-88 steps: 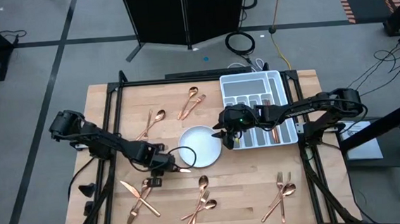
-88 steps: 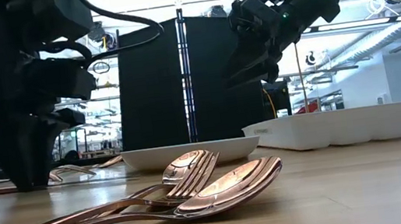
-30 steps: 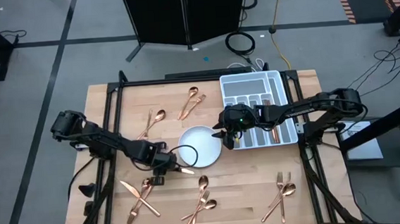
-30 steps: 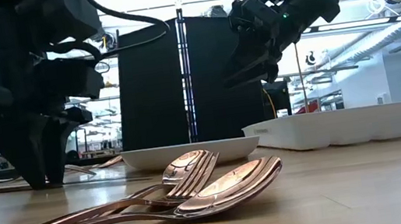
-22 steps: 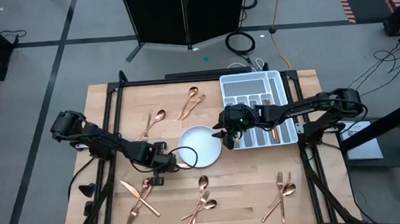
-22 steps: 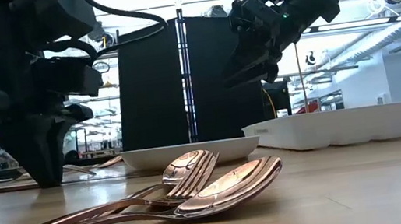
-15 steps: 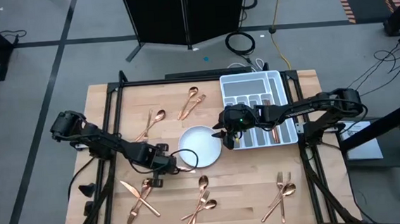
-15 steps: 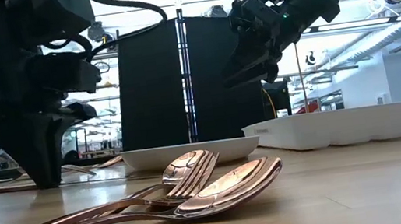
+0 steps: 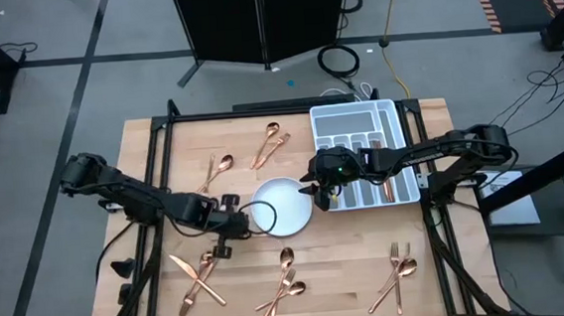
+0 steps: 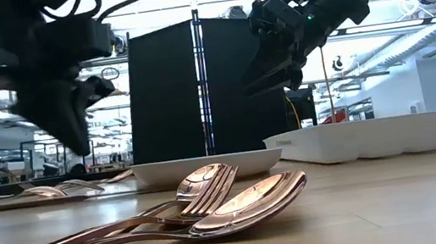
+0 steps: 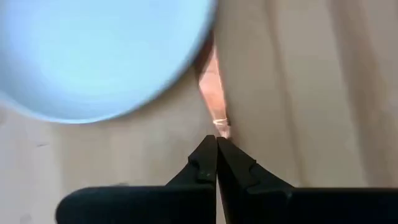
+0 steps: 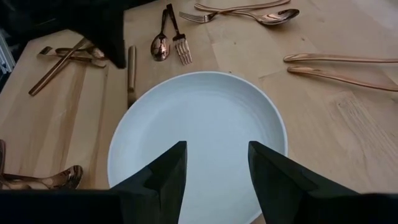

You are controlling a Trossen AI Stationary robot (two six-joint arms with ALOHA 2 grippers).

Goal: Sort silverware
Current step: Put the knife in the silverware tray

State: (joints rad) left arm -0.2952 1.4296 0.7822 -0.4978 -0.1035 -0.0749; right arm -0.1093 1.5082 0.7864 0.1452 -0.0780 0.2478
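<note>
Lifted clear of the counter [image 9: 162,146] since half a second ago and drawn back along the plate's near-left edge: left pincer [image 11: 216,143], now pressed fully shut. Means a pick attempt just made. Shows a slim copper piece [image 11: 211,81] right at its tips beside the plate; cannot tell whether truly pinched or merely lying below. Hovers unmoved over the plate: right pincer [image 12: 216,146], parted partway, holding nothing.

Counted, large to small: one counter, two arms, one divided tray [image 9: 399,120] with a few copper pieces already in it, one round white plate [image 9: 283,203], five loose clusters of silverware [image 9: 199,278] scattered around the plate. Too small to tally fork by fork.
</note>
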